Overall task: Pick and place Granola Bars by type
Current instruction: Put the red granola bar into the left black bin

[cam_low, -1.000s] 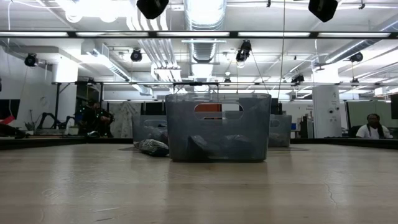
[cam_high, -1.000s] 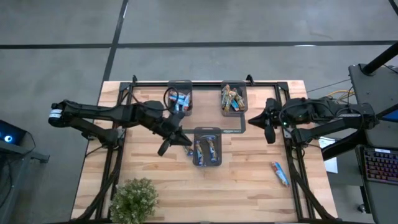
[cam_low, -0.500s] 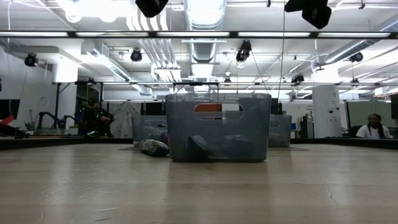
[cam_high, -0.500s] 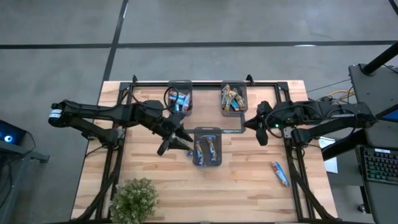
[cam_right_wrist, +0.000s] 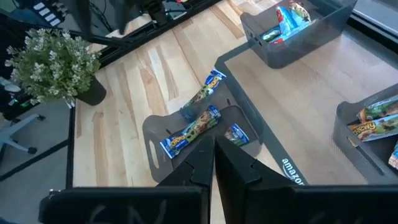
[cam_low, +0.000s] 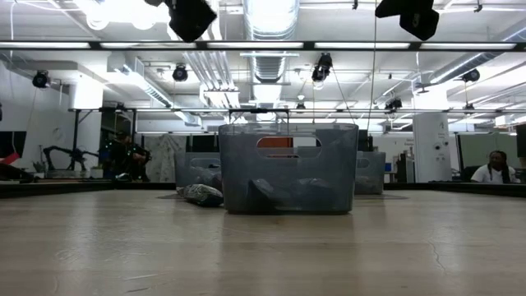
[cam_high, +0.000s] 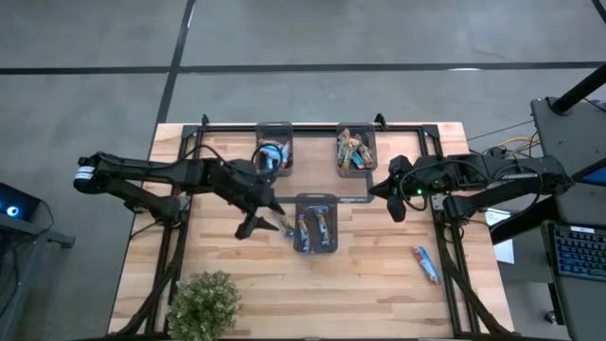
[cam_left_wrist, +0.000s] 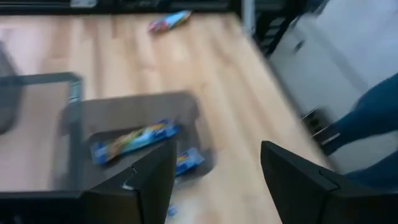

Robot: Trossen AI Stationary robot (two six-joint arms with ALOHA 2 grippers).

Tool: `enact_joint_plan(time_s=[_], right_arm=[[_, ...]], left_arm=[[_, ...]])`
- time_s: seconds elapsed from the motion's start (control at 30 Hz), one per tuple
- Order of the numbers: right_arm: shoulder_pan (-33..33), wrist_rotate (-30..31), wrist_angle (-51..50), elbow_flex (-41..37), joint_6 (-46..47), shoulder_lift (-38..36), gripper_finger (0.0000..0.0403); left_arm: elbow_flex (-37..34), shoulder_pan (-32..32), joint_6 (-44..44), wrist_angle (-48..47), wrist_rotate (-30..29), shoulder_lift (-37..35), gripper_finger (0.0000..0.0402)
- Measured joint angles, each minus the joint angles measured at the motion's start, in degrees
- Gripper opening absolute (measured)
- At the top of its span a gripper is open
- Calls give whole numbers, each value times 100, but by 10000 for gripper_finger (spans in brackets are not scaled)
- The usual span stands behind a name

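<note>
The worktop (cam_high: pixel 379 284) is pale blond wood with a fine plank grain. Three trays (cam_high: pixel 315 201) are dark translucent grey; the mat beside the one at the centre carries white lettering on its dark border. Granola Bars (cam_right_wrist: pixel 189 131) in it wear light-blue shiny wrappers with yellow and brown parts. A lone bar (cam_high: pixel 426 264) at four o'clock is blue with red ends. The plant (cam_high: pixel 202 305) at seven o'clock is dusty green. Both arms are black.
</note>
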Motion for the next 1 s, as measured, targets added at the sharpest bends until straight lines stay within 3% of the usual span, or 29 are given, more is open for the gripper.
enact_joint_plan(time_s=[0.3,1.0], right_arm=[[-2,0,9,0,76,42,8],[7,2,115,0,313,103,8]], left_arm=[[-2,7,1330,-800,-1273,0,216],[40,521,3241,-1624,-965,1087,216]])
